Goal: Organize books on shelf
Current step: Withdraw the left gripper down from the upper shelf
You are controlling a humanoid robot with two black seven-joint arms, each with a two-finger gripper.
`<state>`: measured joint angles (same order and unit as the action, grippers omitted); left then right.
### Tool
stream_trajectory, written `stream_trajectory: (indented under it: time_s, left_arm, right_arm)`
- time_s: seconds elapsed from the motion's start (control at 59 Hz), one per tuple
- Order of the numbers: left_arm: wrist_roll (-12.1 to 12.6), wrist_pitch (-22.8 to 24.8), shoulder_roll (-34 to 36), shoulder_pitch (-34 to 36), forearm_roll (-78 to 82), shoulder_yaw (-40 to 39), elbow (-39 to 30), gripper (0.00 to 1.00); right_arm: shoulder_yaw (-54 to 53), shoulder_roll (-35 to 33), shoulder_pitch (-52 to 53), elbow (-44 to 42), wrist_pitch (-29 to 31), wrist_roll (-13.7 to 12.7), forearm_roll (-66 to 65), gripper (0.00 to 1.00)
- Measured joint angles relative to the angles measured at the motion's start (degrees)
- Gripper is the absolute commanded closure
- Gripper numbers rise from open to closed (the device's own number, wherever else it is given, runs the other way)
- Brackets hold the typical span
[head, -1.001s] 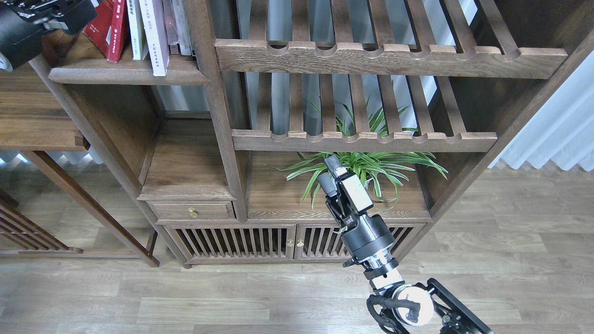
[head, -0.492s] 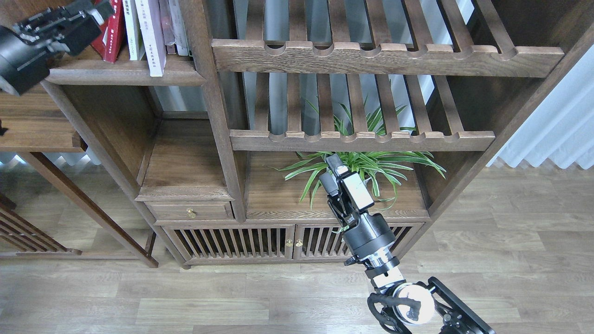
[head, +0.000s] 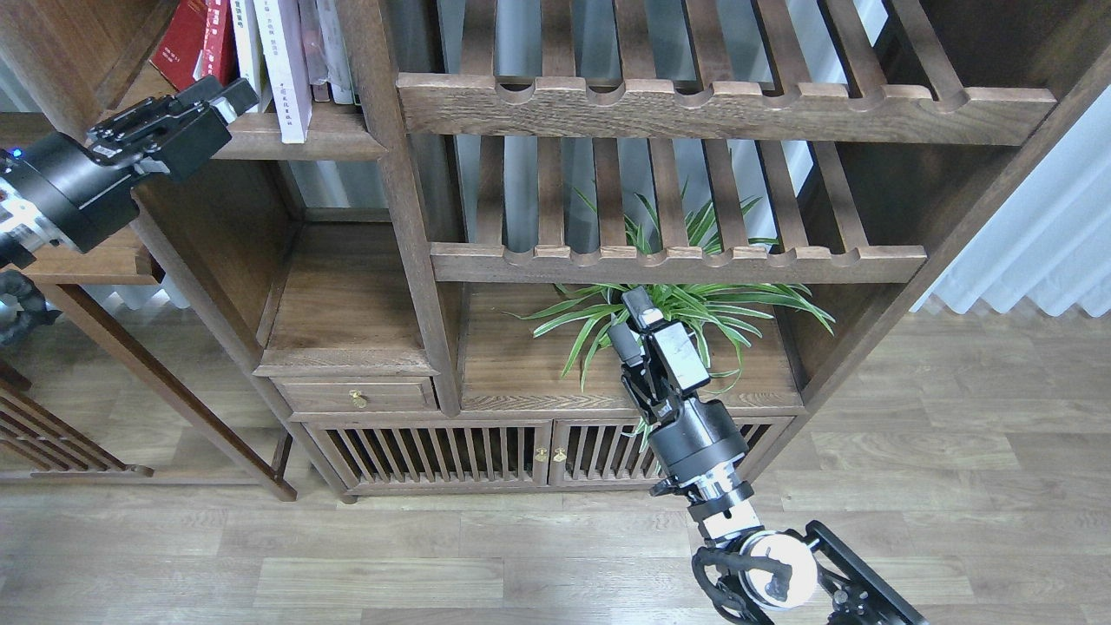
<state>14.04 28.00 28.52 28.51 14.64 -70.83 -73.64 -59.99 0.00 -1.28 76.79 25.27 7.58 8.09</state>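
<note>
My left gripper [head: 233,94] hangs just in front of the shelf [head: 295,139] edge; I cannot tell whether its fingers are apart or together. The books [head: 260,52] stand upright just above and beyond it, spines toward me, long axes vertical, the red ones leaning. My right gripper [head: 631,321], fingers slightly apart and empty, sits far below by the plant [head: 686,304]. My left arm is much nearer.
</note>
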Motion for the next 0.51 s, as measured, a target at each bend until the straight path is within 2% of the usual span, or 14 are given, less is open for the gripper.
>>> stream_trajectory:
  time_s: [0.39,0.509]
  left_arm:
    - [-0.3,0.0,-20.5,-19.9,-3.7,0.2,1.7,0.38]
    - [-0.3,0.0,-23.6,-21.7,-5.2,0.1,3.9,0.38]
  right_arm:
    - [0.0,0.0,-1.3,0.0,0.3,0.0,0.0,0.01]
    - [0.1,0.0,-1.5,0.0,0.3,0.0,0.0,0.01]
